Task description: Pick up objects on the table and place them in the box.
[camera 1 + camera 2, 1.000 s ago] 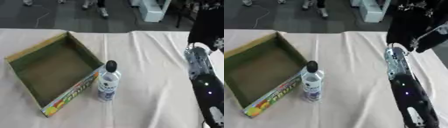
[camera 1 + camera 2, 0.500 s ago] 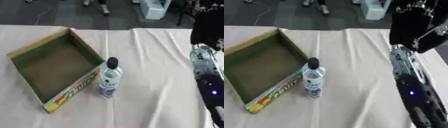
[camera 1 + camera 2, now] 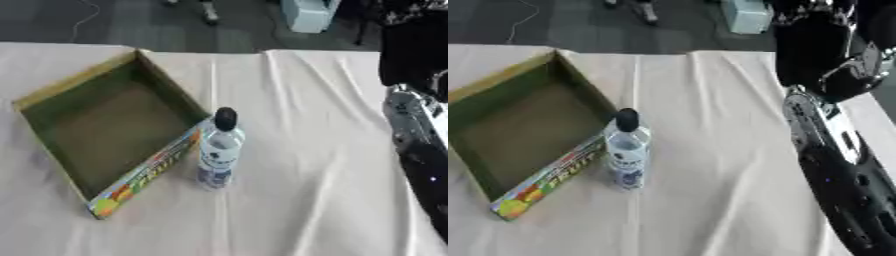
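Only the right arm [image 3: 833,150] shows, a black and silver limb running down the right side of both views, and its hand is at the top right, open and holding nothing. The left hand appears in no view. A clear water bottle [image 3: 219,150] with a black cap stands upright on the table [image 3: 315,125], just beside the near wall of the cardboard box [image 3: 52,90], close enough that its base seems nearly to touch the printed side panel. Standing upright and outside the box, it is judged the thing waiting to be picked up; nothing has hold of it, and the arm is well apart from it. The box sits askew to the table edge, open side up, and looks empty, so the placing step seems not yet done. A white cloth covers the table, creased in long folds running away from the robot. The right eye view shows far more of the right arm, including its dark hand near the top right corner and the silver plate along the forearm; the left eye view cuts the arm at its right edge but shows the whole far corner of the box, which the right eye view crops on the left.
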Controlling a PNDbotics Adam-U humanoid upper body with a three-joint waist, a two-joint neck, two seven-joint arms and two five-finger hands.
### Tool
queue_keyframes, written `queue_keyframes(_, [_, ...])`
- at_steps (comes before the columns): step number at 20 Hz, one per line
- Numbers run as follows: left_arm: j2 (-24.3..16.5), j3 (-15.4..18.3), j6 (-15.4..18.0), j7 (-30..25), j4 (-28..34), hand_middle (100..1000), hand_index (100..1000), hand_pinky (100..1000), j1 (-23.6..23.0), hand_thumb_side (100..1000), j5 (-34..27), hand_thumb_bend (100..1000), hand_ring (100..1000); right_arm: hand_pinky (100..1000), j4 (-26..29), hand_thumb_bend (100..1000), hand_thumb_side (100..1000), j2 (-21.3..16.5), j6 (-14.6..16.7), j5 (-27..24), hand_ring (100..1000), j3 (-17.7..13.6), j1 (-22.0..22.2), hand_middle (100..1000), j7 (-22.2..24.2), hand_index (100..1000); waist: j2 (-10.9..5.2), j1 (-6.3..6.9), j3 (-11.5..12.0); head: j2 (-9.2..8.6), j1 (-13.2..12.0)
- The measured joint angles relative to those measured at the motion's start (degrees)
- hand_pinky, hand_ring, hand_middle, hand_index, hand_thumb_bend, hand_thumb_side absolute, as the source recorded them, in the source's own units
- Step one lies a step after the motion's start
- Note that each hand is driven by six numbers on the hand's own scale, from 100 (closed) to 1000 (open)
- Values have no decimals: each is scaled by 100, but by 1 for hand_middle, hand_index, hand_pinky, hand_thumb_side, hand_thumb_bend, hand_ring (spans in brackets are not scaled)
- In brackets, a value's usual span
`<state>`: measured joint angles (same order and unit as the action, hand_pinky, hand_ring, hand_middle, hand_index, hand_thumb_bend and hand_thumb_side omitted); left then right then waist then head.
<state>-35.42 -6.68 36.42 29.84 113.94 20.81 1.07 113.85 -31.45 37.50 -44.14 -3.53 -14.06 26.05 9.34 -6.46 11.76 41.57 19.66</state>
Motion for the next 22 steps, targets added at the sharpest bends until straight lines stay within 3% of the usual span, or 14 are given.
queue_keyframes(5, [0, -11, -6, -4, 0, 856, 862, 688, -2, 1000, 15, 154, 729, 716, -5, 476, 726, -166, -387, 1, 698, 102, 23, 783, 387, 843, 0, -3, 3, 19, -8])
queue_keyframes(8, [0, -11, -8, -5, 0, 856, 861, 689, -8, 1000, 17, 154, 731, 718, -100, 488, 724, -282, -535, 36, 700, 144, 13, 786, 535, 847, 0, -7, 6, 153, -62])
queue_keyframes(13, [0, -11, -8, -5, 0, 856, 862, 688, -8, 1000, 17, 154, 730, 724, -318, 510, 721, -397, -658, 154, 707, 222, -11, 791, 658, 854, 5, -35, 23, 252, -75])
queue_keyframes(22, [0, -11, -8, -5, 0, 856, 862, 687, -8, 1000, 25, 155, 727, 737, -655, 536, 726, -433, -738, 328, 711, 315, -98, 796, 738, 856, 18, -37, 29, 256, 9])
